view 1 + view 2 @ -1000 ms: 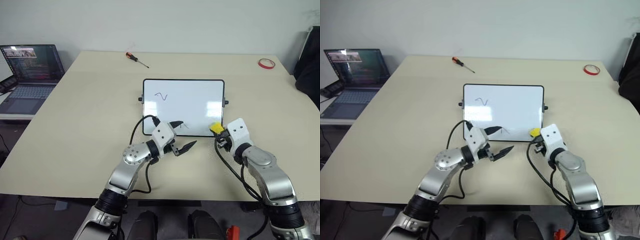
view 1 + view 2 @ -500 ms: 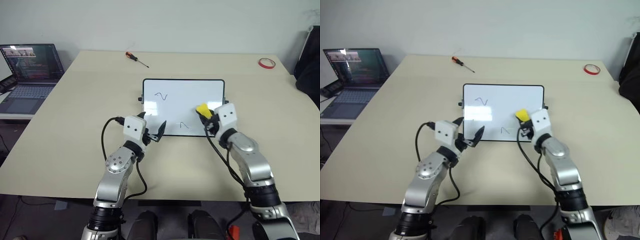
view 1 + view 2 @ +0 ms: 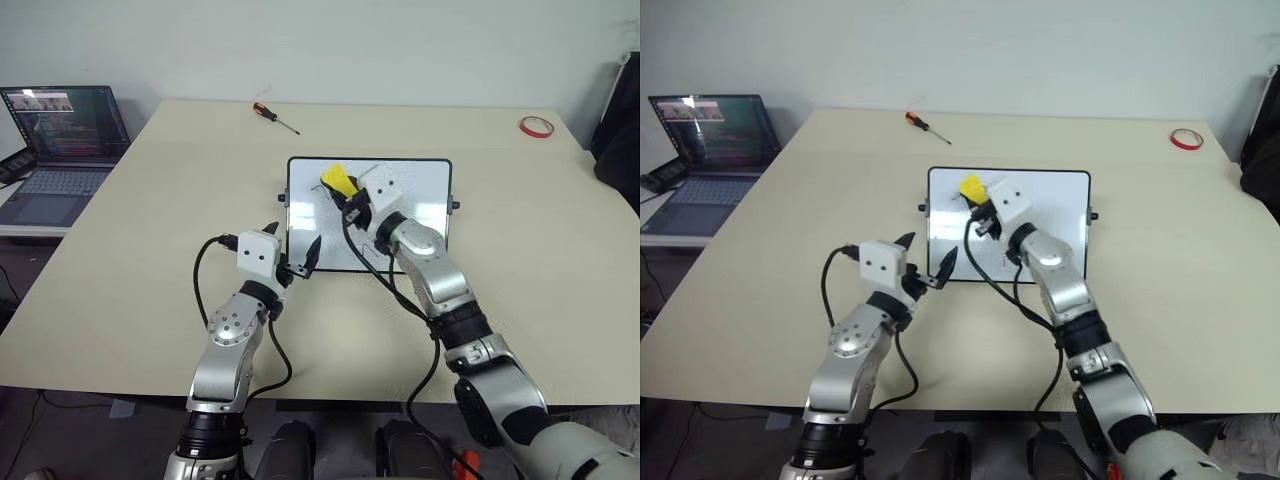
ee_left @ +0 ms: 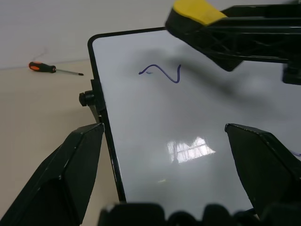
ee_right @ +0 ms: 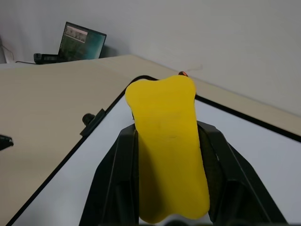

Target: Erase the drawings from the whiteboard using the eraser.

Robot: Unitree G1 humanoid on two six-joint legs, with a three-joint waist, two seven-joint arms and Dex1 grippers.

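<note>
Beige table (image 3: 150, 250) w/ whiteboard (image 3: 420, 190), screwdriver (image 3: 273, 116), red tape ring (image 3: 533, 126).

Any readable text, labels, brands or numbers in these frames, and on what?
None can be read.
Laptop screen: lit content, too small to read.
Whiteboard: only a pen squiggle, no letters or numbers.
Eraser, screwdriver, red tape ring: no visible print.

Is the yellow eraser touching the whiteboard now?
Apart. In the left wrist view the eraser, held in the right tool, hangs above the whiteboard, over the blue squiggle.
</note>
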